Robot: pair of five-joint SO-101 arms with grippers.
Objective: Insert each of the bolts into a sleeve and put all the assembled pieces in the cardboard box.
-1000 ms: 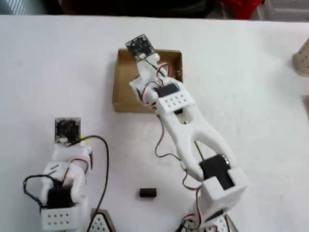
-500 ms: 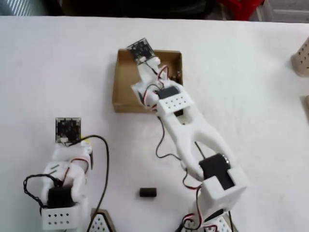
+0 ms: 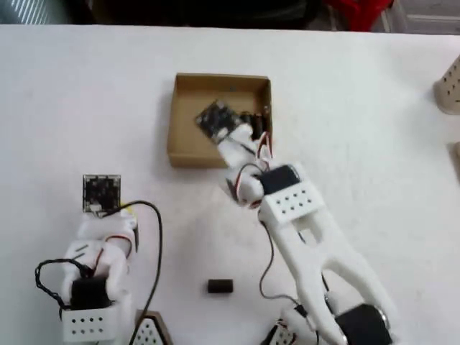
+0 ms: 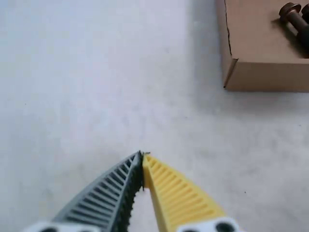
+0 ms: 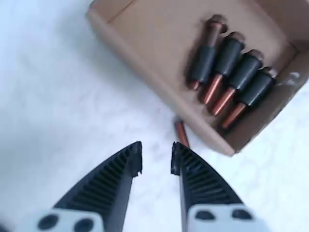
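- On the white table (image 3: 86,86), the cardboard box (image 3: 187,108) sat open-topped, with the right arm (image 3: 309,230) stretched up to its near wall.
- Inside the box, four assembled pieces (image 5: 227,57), copper-coloured bolts in black sleeves, lay side by side against one wall, touching one another.
- Outside the box, a loose bolt (image 5: 182,134) lay on the table just beside the outer wall, one end hidden behind a finger of the right gripper.
- Close to that bolt, the right gripper (image 5: 156,157) hung over the table with its black fingers parted by a narrow gap and nothing between them; the bolt's tip sat just ahead of the fingertips, closer to one finger than the other.
- Well away from the box, the left gripper (image 4: 143,157) hung over bare table with its grey and yellow fingers pressed together, empty.
- Between the two arms' bases, a loose sleeve (image 3: 220,287) lay on its side, well apart from both grippers and from the box.
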